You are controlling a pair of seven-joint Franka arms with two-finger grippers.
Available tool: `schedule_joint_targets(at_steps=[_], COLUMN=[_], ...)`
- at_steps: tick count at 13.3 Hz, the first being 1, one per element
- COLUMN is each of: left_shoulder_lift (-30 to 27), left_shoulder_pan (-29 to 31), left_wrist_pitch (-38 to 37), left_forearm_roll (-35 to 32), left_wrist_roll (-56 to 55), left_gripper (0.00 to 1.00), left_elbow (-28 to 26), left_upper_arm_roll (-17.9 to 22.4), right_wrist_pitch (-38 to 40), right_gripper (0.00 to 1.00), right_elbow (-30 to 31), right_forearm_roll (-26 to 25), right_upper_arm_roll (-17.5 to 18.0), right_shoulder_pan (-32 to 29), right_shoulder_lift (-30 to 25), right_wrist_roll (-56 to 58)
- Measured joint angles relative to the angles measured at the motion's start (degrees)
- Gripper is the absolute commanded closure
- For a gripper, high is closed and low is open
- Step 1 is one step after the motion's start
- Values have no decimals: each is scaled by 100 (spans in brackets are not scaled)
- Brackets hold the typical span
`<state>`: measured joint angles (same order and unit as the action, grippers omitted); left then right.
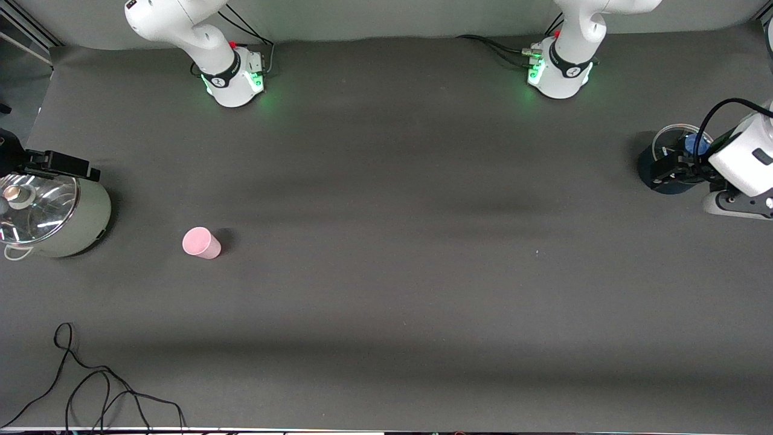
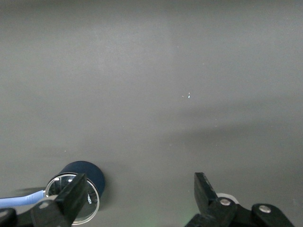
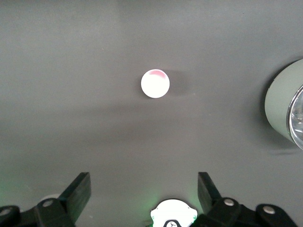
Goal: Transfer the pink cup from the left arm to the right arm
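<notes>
The cup (image 1: 202, 243) stands on the table (image 1: 386, 290) toward the right arm's end, near a grey-green pot (image 1: 57, 211) with a glass lid, and it seems to stand mouth up. Neither arm holds it. The right wrist view looks straight down on the cup (image 3: 155, 83), with the pot's wall (image 3: 279, 109) off to one side.

The right gripper (image 3: 144, 191) hangs high over the table near its own base, fingers spread wide with nothing between them. The left gripper (image 2: 137, 196) is also spread and holds nothing; it hangs at the left arm's end, over a dark jar (image 2: 83, 189) with a clear lid and a blue handle poking out. In the front view only the left wrist and that jar (image 1: 667, 166) show at the edge.

The cup lying at the right arm's end fits either a finished handover set down there or a cup waiting to be fetched.

Risks, as I judge them: the cup looks light and tapered, so an off-centre pinch could tip it or roll it away. It sits well apart from the left arm, so a long reach could be strained. A sweep toward it could clip the pot.
</notes>
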<state>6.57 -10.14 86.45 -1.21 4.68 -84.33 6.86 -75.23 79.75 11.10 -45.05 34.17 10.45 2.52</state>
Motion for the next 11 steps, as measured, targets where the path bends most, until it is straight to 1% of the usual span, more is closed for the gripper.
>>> schedule_joint_targets(at_steps=[1,2,5,6,7,8,9,11], left_shoulder_lift=[0,0,0,0,0,-1,-8,-38], left_shoulder_pan=[0,-1,-8,-9,-9,-9,-9,-9], left_wrist_pitch=[0,0,0,0,0,0,0,0], left_forearm_roll=[65,189,299,299,298,297,286,184], left_wrist_roll=[0,0,0,0,0,0,0,0], left_gripper=[0,0,0,0,0,0,0,0], left_elbow=[0,0,0,0,0,0,1,1], left_upper_arm_roll=[5,7,7,7,8,9,11,17], right_wrist_pitch=[0,0,4,8,-6,-93,-330,-1077], right_gripper=[0,0,0,0,0,0,0,0], right_elbow=[-1,-5,-10,14,94,250,522,1332], right_forearm_roll=[-3,-26,-423,-527,-623,-703,-742,-760], right_upper_arm_roll=[223,633,2130,2572,2934,3194,3374,3551], right_shoulder_pan=[-205,-593,-1884,-2228,-2498,-2684,-2813,-2959], right_shoulder_lift=[-1,-7,-144,-225,-330,-467,-658,-1182], right_wrist_roll=[0,0,0,0,0,0,-1,-1])
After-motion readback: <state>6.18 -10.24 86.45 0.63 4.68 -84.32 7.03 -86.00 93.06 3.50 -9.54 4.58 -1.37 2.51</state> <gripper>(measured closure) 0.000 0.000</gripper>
